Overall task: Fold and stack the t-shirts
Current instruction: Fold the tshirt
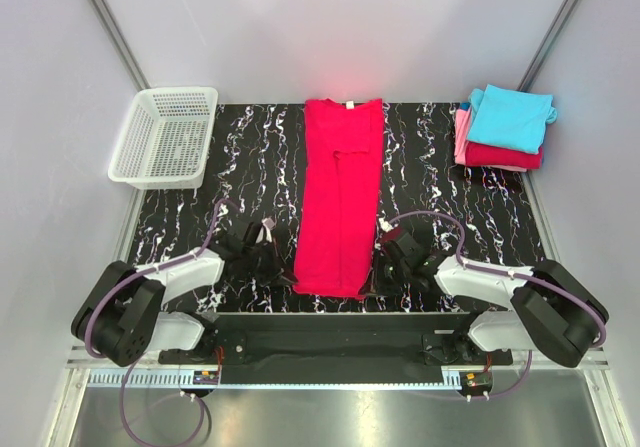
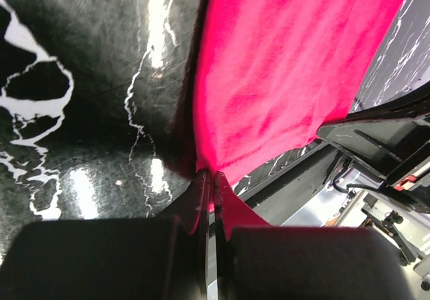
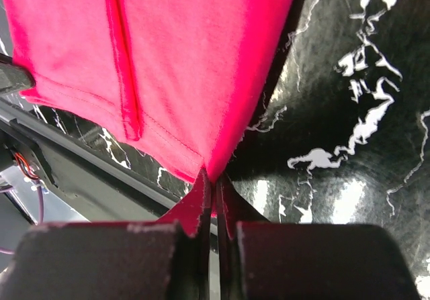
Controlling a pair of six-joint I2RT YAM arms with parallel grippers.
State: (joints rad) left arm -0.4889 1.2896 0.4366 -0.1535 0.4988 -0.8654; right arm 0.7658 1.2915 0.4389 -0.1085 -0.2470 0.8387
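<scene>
A crimson-red t-shirt [image 1: 339, 197] lies folded lengthwise into a long strip down the middle of the table, collar at the far end. My left gripper [image 1: 284, 270] is shut on its near left hem corner [image 2: 209, 169]. My right gripper [image 1: 383, 263] is shut on its near right hem corner [image 3: 211, 169]. Both corners are pinched at the fingertips, low over the table. A stack of folded t-shirts stands at the far right: a turquoise one [image 1: 512, 117] on top, a red one [image 1: 503, 155] and a pink one [image 1: 462, 135] below.
A white plastic mesh basket [image 1: 166, 135] stands at the far left. The table [image 1: 250, 167] is black with white marbling. Its near edge and the arms' black mounting rail [image 1: 340, 322] lie just on the near side of the shirt's hem.
</scene>
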